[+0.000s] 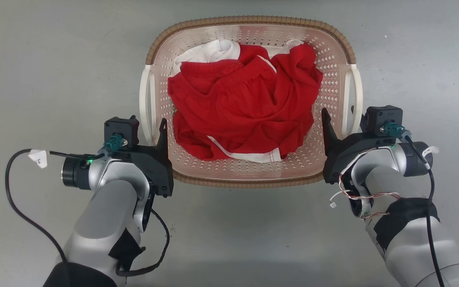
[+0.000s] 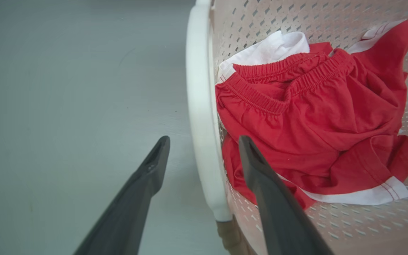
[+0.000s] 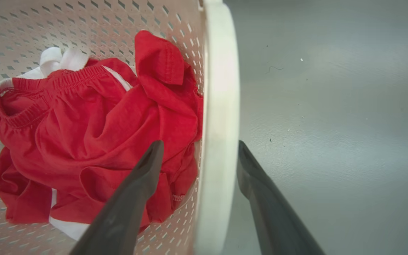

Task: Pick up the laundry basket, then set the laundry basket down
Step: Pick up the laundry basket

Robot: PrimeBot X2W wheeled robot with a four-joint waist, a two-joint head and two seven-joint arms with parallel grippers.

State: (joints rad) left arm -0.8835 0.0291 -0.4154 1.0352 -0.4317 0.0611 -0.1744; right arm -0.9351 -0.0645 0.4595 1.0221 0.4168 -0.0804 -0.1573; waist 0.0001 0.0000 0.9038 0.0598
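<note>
Cream-pink perforated plastic laundry basket (image 1: pixel 249 20) holding crumpled red clothes (image 1: pixel 241 103)
Spread-fingered left gripper (image 2: pixel 204 141) and right gripper (image 3: pixel 199 146) straddle its white side handles (image 2: pixel 198 88)

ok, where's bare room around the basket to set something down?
Floor is bare all around the laundry basket, widest at left and right. Crowded: red clothes inside; left gripper, right gripper straddle its handles.

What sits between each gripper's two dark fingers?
A white handle of the laundry basket: left gripper straddles the left handle, right gripper the right handle, each in its own wrist view.
</note>
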